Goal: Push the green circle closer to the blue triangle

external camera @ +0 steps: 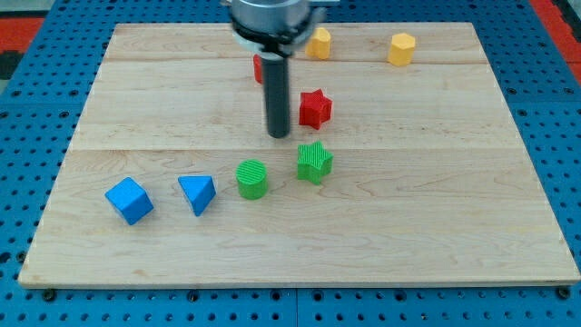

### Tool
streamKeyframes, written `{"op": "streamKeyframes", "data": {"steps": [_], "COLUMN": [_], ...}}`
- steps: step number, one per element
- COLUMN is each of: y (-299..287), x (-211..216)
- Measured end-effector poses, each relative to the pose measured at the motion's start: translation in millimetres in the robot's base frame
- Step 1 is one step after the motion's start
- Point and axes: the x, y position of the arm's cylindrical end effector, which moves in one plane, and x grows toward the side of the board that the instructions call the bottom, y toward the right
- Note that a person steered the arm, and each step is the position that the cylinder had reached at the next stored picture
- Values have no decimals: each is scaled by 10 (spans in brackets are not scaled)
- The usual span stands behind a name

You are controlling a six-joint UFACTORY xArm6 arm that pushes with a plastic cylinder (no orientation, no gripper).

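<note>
The green circle [252, 178] stands on the wooden board, just right of the blue triangle [197, 193], with a small gap between them. My tip [279, 135] rests on the board above and slightly right of the green circle, apart from it. The rod rises from the tip toward the view's top.
A green star [314, 162] sits right of the green circle. A red star [315, 108] is right of the rod. A blue cube [129, 200] lies left of the triangle. A red block [259, 68] is partly hidden behind the rod. Two yellow blocks [319, 43] [401, 48] stand near the top edge.
</note>
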Motion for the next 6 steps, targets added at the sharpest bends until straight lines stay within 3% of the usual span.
{"op": "streamKeyframes", "data": {"steps": [2, 3, 5, 6], "y": [382, 360, -559, -610], "x": [646, 402, 447, 359]}}
